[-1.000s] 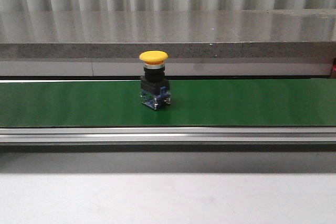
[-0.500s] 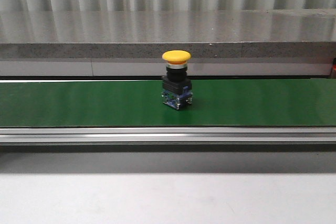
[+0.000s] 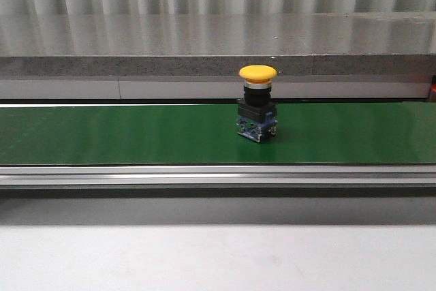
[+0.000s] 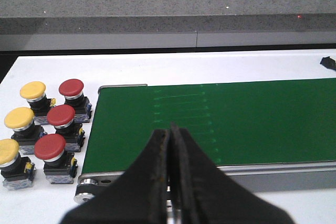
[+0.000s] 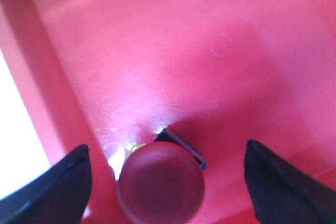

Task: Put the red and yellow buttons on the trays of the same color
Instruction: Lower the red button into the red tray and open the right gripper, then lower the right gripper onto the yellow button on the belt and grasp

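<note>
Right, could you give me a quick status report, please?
Left tool shut, empty, above belt end. Right tool open over red button in red tray. Yellow button upright on belt.

red button [image 5: 160, 184]: blurred, cut by frame edge, body mostly hidden under its cap | red tray [image 5: 220, 51]: only partly in frame | green belt [image 3: 102, 134]: both ends cut off | right hand [image 5: 168, 174]: fingertips cropped

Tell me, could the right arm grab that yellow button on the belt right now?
Probably not at once. The right tool hangs open over a red button in the red tray, while the yellow button stands alone on the belt, nothing blocking it.
</note>
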Robot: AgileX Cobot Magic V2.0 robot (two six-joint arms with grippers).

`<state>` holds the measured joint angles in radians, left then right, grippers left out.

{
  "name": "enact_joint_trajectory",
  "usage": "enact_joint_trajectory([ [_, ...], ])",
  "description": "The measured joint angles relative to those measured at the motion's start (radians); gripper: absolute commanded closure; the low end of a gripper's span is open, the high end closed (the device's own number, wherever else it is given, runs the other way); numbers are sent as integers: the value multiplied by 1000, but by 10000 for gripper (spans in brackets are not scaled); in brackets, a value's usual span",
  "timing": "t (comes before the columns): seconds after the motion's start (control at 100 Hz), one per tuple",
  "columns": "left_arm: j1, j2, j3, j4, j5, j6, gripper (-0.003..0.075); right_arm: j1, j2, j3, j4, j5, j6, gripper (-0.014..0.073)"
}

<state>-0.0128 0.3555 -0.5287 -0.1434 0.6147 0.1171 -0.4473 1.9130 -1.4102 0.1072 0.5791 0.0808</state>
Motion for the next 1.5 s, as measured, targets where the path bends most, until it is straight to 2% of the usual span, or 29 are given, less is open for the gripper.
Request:
enact_joint_trajectory([
  [0.18, 0, 0, 0, 0, 0, 0, 740, 0, -117, 0, 0, 47, 0, -8],
  [0.36, 0, 0, 0, 0, 0, 0, 740, 25, -237, 0, 0, 175, -33, -8],
  [0.56, 0, 0, 0, 0, 0, 0, 740, 145, -349, 0, 0, 340, -86, -8],
  [0.77, 0, 0, 0, 0, 0, 0, 740, 302, -424, 79, 0, 427, -123, -8],
  [0.98, 0, 0, 0, 0, 0, 0, 740, 444, -459, 198, 0, 470, -198, -8],
  [1.18, 0, 0, 0, 0, 0, 0, 740, 551, -459, 239, 48, 494, -305, -8],
  [1.5, 0, 0, 0, 0, 0, 0, 740, 610, -459, 239, 134, 397, -375, -8],
])
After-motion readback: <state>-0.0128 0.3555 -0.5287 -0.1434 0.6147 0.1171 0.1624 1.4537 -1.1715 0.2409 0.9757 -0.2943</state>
